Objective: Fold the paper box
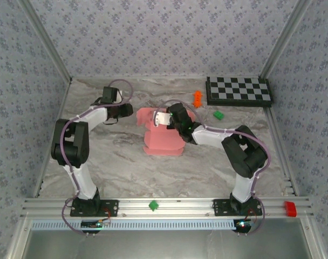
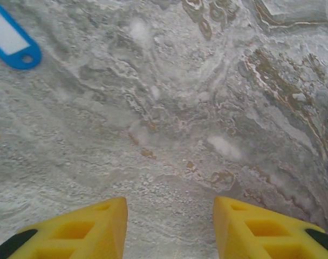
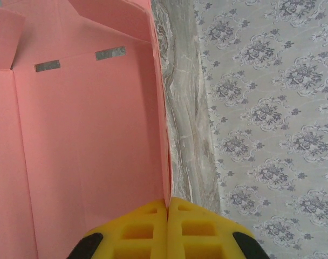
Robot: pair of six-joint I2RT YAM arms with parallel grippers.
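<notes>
The marbled grey table [image 1: 99, 172] carries the box [image 1: 163, 141] at its middle: a pink, matte thin-card sheet, half raised, with crisp creases and two slots cut in one panel. The right gripper [image 3: 168, 208] is clamped with yellow fingers [image 3: 153, 216] on the thin edge of an upright wall, so I judge the fold goes best by swinging that wall along its crease without tugging, lest the card buckle. The left gripper [image 2: 169, 216] hangs half open over the table's left side, holding nothing, a small blue tag [image 2: 13, 40] lying below.
</notes>
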